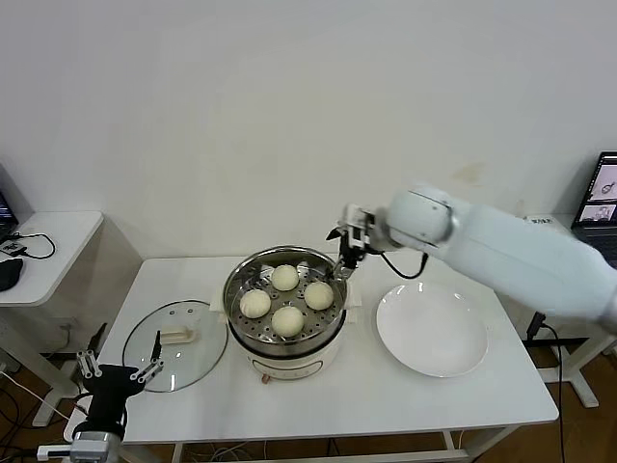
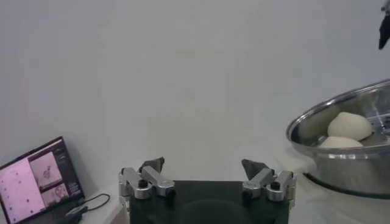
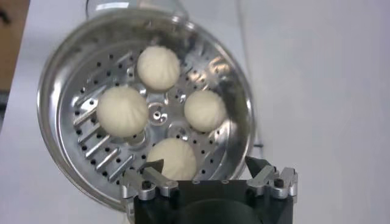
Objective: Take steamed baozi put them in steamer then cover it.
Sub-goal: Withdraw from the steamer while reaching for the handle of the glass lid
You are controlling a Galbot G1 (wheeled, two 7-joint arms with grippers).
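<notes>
Right hand (image 1: 343,253): fingers spread, holding nothing, above steamer's (image 1: 282,340) right rim.
Left hand (image 1: 118,370): spread, raised over tabletop's (image 1: 386,395) near-left corner.
Baozi (image 1: 287,319): four inside steamer.
Cover (image 1: 175,343): flat, left of steamer.
Hidden: space below steamer's tray.

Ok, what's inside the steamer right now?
Four steamed baozi sit on the perforated tray inside the steamer. The right hand, open, partly hides one bun from its wrist view. Below the tray cannot be seen.
</notes>
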